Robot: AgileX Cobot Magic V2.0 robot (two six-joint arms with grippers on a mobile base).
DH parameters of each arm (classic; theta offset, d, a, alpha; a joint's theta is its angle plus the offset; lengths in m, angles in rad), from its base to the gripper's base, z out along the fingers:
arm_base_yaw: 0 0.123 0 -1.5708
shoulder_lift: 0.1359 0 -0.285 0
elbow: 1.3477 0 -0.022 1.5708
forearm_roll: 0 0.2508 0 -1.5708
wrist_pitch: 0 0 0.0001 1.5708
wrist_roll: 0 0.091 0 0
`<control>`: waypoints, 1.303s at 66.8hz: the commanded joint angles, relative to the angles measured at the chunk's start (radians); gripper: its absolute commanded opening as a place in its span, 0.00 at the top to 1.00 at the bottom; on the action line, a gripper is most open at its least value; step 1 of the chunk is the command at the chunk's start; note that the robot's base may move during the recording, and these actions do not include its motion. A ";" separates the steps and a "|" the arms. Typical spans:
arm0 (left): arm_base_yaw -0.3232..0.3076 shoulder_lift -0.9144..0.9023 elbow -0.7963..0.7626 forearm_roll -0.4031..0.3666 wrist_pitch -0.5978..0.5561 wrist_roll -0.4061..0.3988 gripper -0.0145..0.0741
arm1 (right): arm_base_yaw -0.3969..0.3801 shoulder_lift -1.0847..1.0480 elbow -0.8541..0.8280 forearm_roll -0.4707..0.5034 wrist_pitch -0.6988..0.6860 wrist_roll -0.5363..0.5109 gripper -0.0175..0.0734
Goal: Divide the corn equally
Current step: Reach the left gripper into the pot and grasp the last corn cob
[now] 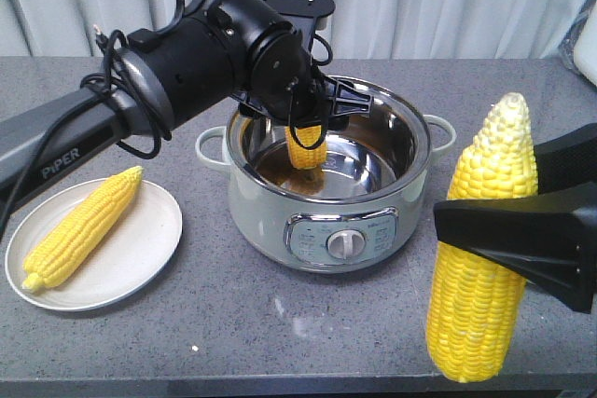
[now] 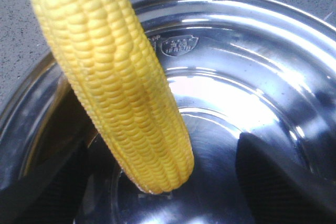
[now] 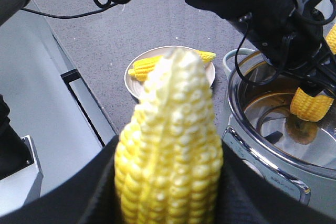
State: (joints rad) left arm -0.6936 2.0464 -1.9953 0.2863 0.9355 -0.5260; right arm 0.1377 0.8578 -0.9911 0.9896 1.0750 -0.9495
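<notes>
One corn lies on the white plate at the left. A second corn stands steeply inside the steel pot; its blunt end is at the pot floor. My left gripper reaches down into the pot around it and is open. In the left wrist view a gap shows between this corn and the right finger. My right gripper is shut on a third corn, held upright, pale tip up, right of the pot above the table's front edge.
The pot stands mid-table with side handles and a front dial. The plate sits left of it. A curtain hangs behind the table. The left arm spans from the left over the pot.
</notes>
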 commanded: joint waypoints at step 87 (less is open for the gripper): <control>0.044 0.044 -0.031 0.051 -0.247 -0.057 0.55 | -0.002 -0.006 -0.023 0.057 -0.030 -0.009 0.63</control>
State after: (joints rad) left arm -0.6529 2.1846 -1.9990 0.3342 0.7277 -0.5773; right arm 0.1377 0.8578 -0.9911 0.9896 1.0783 -0.9495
